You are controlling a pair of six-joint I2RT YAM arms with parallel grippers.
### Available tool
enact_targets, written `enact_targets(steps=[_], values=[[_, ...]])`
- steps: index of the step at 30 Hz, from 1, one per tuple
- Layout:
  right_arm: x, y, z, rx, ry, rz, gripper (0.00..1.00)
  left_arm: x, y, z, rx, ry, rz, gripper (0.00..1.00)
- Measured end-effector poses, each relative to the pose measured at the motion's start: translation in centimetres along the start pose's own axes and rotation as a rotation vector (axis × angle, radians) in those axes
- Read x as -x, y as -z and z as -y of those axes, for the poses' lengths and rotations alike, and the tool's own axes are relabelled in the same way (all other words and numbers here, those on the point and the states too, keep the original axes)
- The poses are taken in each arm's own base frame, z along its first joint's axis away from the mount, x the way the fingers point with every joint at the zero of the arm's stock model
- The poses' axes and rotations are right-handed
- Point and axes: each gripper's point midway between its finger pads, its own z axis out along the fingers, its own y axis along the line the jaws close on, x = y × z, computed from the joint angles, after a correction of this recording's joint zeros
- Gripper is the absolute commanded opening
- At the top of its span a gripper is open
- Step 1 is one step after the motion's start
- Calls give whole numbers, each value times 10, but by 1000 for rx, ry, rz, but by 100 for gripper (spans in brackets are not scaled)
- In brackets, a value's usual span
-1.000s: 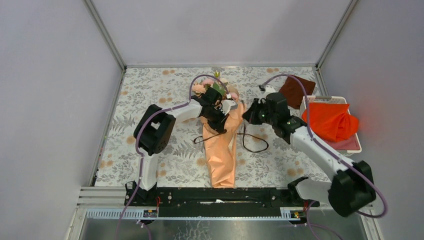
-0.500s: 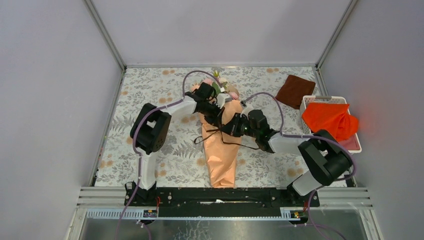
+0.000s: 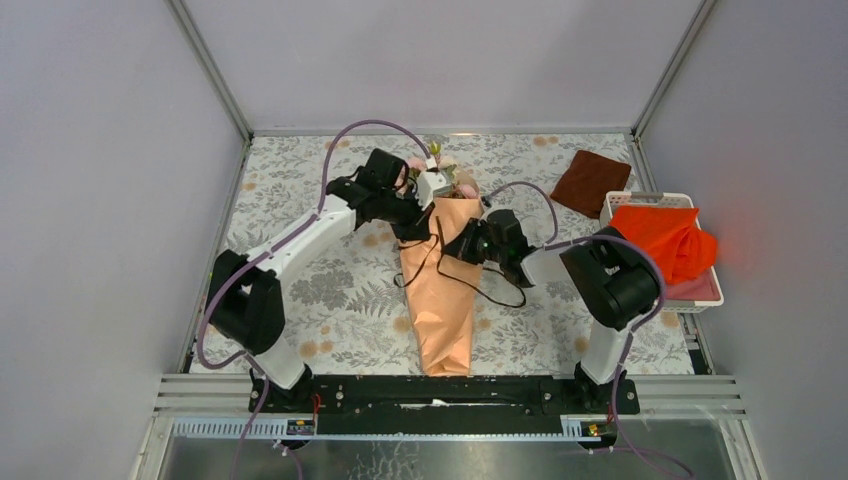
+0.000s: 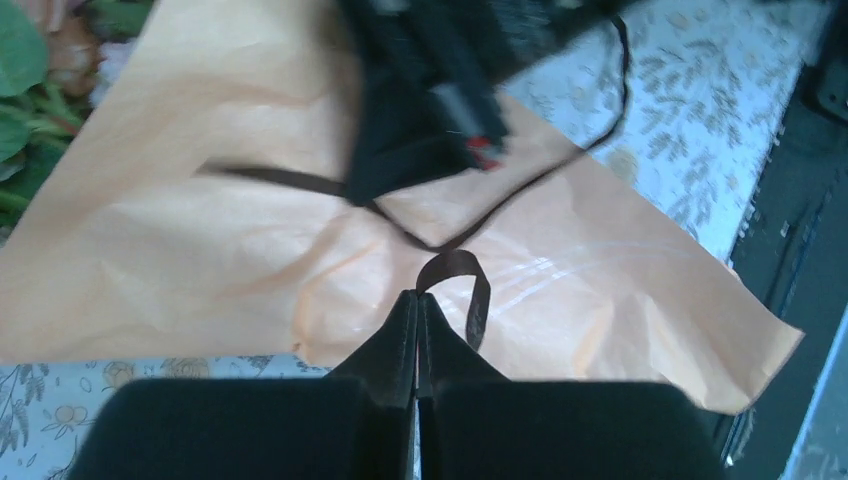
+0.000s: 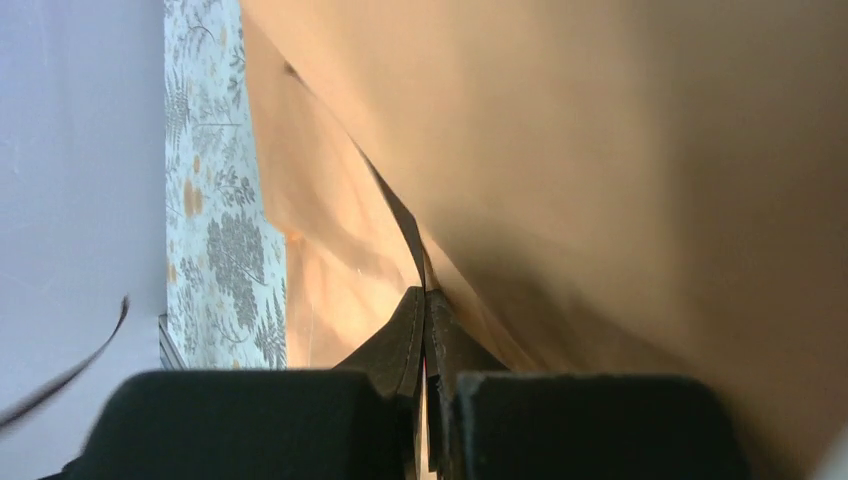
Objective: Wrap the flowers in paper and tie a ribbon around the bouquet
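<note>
The bouquet (image 3: 440, 290) lies along the middle of the table, a long cone of peach-orange paper (image 4: 200, 250) with the pink flowers (image 3: 445, 178) and green leaves (image 4: 18, 95) at its far end. The thin dark brown ribbon (image 3: 437, 240) crosses the cone and trails in loops on both sides. My left gripper (image 3: 416, 228) is at the cone's upper left, shut on a ribbon loop (image 4: 455, 262). My right gripper (image 3: 462, 248) presses against the cone's right side, shut on a ribbon strand (image 5: 402, 220). The left wrist view shows the right gripper (image 4: 420, 110) over the paper.
A white basket (image 3: 712, 292) holding a bright orange cloth (image 3: 660, 240) stands at the right edge. A dark brown folded cloth (image 3: 590, 180) lies at the back right. Purple cables arch over both arms. The floral tablecloth (image 3: 330, 290) is walled in on three sides.
My right gripper has swung left from beside the bouquet onto its right side, the arm folding in. My left arm's elbow has swung out left; its gripper stays at the cone's top.
</note>
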Motion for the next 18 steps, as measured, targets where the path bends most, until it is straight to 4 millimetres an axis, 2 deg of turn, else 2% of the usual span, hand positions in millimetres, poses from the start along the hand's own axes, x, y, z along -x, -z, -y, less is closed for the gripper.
enact_targets(steps=[2,5,7,9,13,18], values=[[7,-10,-2,15,-5,-5,0,0,5,14,-21,-61,-18,0],[11,-18,-10,49,-4,-18,0,-1,2,46,-96,-150,-63,0],[10,-19,-14,71,-2,-29,9,2,-1,66,-149,-198,-71,0],[10,-18,-15,82,-2,-34,19,10,-2,72,-165,-219,-67,0],[13,-14,-16,104,-23,-50,34,26,-12,54,-127,-232,-43,0],[30,6,-14,136,-73,-25,39,11,-40,28,-107,-172,-83,0]])
